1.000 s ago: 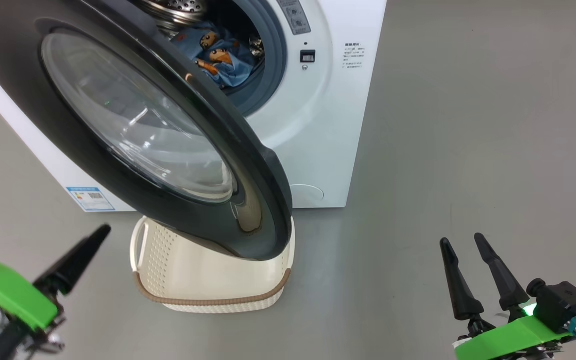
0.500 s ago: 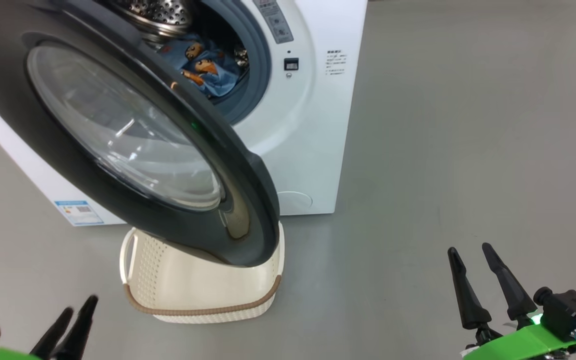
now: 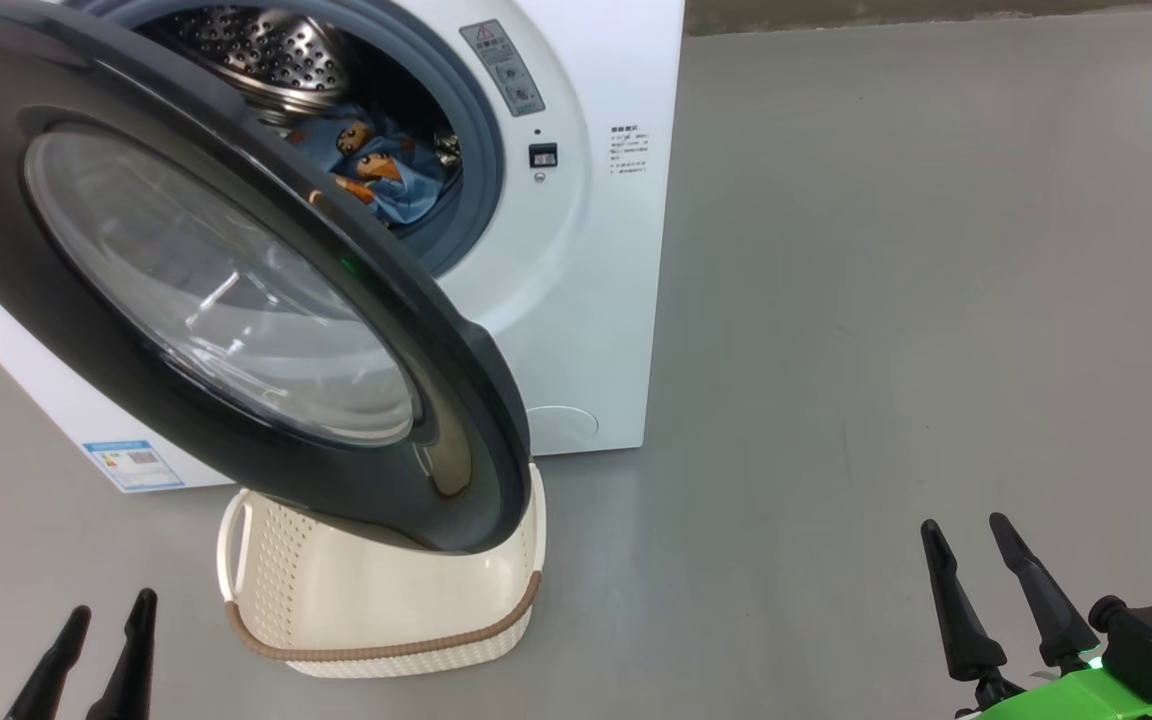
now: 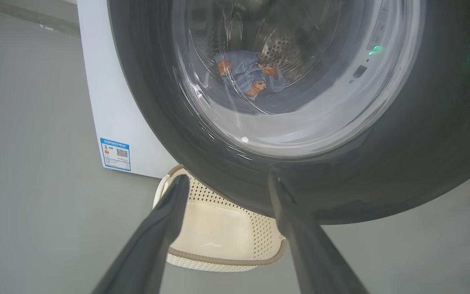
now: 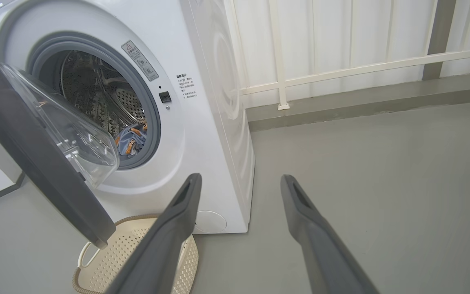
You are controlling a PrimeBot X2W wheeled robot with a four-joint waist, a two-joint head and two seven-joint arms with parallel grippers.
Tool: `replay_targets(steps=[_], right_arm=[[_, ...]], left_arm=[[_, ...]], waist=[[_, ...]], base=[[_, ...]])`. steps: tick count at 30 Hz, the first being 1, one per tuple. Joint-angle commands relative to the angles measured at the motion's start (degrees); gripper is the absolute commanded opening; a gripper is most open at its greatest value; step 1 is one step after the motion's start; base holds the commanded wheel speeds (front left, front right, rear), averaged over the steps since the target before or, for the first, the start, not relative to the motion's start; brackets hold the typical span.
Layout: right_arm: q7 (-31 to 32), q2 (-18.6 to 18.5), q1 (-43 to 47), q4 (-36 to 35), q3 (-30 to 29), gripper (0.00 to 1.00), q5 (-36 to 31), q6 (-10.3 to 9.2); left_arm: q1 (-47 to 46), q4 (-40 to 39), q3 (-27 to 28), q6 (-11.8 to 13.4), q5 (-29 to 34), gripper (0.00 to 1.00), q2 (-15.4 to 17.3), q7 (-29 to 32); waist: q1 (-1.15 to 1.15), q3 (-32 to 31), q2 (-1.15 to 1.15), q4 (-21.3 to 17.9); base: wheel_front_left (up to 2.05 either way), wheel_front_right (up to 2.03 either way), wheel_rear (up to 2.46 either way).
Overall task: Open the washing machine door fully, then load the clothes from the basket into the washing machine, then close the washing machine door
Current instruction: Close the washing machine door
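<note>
left gripper (image 3: 114, 603) and right gripper (image 3: 963, 522) both spread wide, empty. clothes (image 3: 376, 180) in the drum (image 3: 266, 50), basket (image 3: 376, 640) bare on the floor (image 3: 836, 350) under the washing machine door (image 3: 236, 300). door's rigid and glossy, likely slippery, I'd push its black rim

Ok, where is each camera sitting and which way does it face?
Head: on the head, facing forward and down at door, washer, basket; left gripper and right gripper at the bottom corners.
Left wrist: on that arm, faces the door head-on; own fingers show.
Right wrist: on that arm, faces the washer's opening and a railing; own fingers show.
Shared: all three show the clothes inside the washer.
</note>
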Motion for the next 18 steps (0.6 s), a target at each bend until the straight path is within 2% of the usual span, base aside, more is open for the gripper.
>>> replay_targets(steps=[1, 10, 11, 18], right_arm=[[-0.27, -0.81, 0.10, -1.28, 1.15, 1.00, 0.27, 0.09], [-0.27, -0.55, 0.00, -1.68, 0.95, 1.00, 0.14, 0.09], [-0.27, -0.55, 0.00, -1.68, 0.95, 1.00, 0.14, 0.09], [-0.27, 0.10, -0.17, -1.82, 0.77, 1.00, -0.06, 0.09]], left_arm=[[-0.69, -1.78, 4.22, -0.15, 3.48, 1.00, 0.80, -0.76], [1.88, -7.49, 13.58, -0.15, 19.41, 1.00, -6.17, -0.77], [1.88, -7.49, 13.58, -0.15, 19.41, 1.00, -6.17, -0.77], [3.72, -10.26, 18.84, -0.15, 26.26, 1.00, -11.82, -0.77]], waist=[[0.00, -0.13, 0.00, -0.17], [0.00, -0.07, 0.00, -0.53], [0.00, -0.07, 0.00, -0.53], [0.00, 0.09, 0.00, -0.33]], base=[[0.00, 0.00, 0.00], [0.00, 0.00, 0.00], [0.00, 0.00, 0.00], [0.00, 0.00, 0.00]])
